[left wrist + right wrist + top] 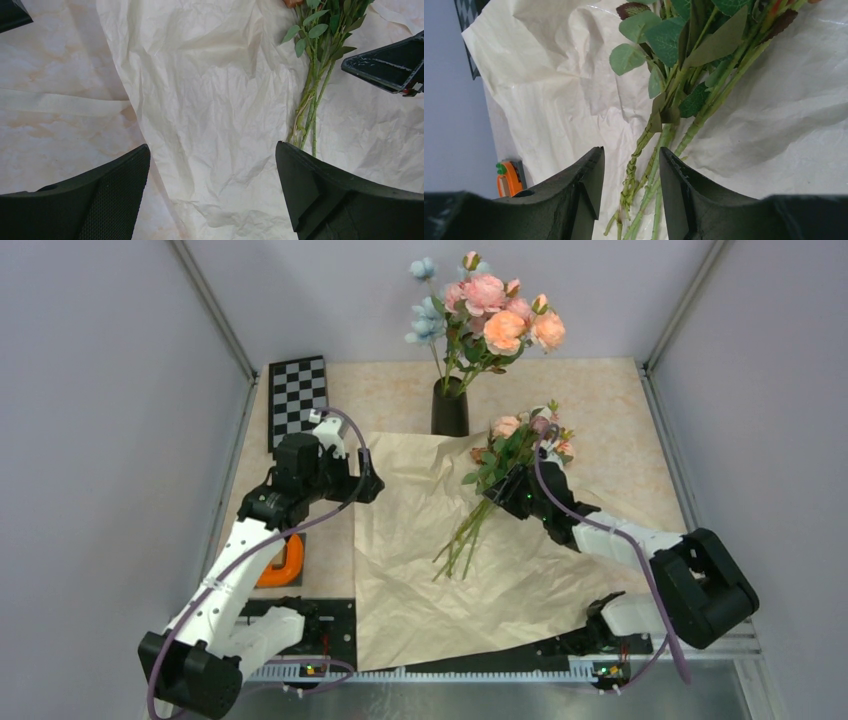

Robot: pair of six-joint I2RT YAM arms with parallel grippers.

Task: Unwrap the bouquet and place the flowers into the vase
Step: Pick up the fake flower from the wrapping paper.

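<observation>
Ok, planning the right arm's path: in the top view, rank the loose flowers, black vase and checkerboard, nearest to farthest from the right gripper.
1. flowers: stems between the fingers of the right gripper, on the paper.
2. vase: farther back, to the left, at the paper's far edge.
3. checkerboard: far-left corner of the table.

A crumpled tan paper sheet (420, 580) lay spread over the middle of the tabletop (600, 400), and on it lay the flowers (505, 445), heads toward 1 o'clock and bare green stems trailing toward 7 o'clock. The right tool (512, 490) sat at the bunch's leafy middle, and the left tool (368, 485) hovered at the sheet's 10 o'clock edge. The black vase (450, 412) stood at the sheet's 12 o'clock edge holding a taller pink, orange and pale-blue bunch (490, 315), with a checkerboard (297, 400) in the tabletop's 11 o'clock corner and an orange object (290, 565) at the sheet's 9 o'clock.
</observation>
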